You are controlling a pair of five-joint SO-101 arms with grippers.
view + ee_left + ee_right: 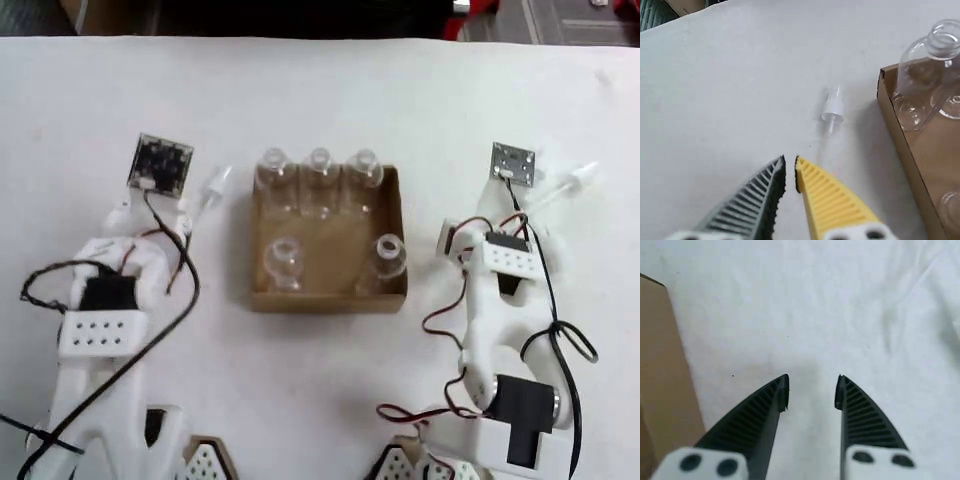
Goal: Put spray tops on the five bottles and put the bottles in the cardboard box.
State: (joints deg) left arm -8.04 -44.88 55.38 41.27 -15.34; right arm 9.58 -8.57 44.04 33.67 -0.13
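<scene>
Left gripper (790, 166) sits left of the cardboard box (326, 297), jaws pinched nearly together, nothing between them. Left spray top (832, 106) lies on its side on the worktop (330, 90), between that gripper and the box's left wall, apart from both. Risk: the jaws must part first; going in closed would likely shove or roll the top away.

Five bottles (319, 180) already stand in the box with bare necks, three packed close along its far wall. Risk: they look light, so pressing a top on could tip one or knock a neighbour.

Right gripper (812, 386) is just right of the box, jaws spread, empty. Right spray top (570, 185) lies further right of the box.

Hard to make out: both tops' thin tubes fade into the white worktop. The clear bottle outlines are vague. The box is cut off in both wrist views.
</scene>
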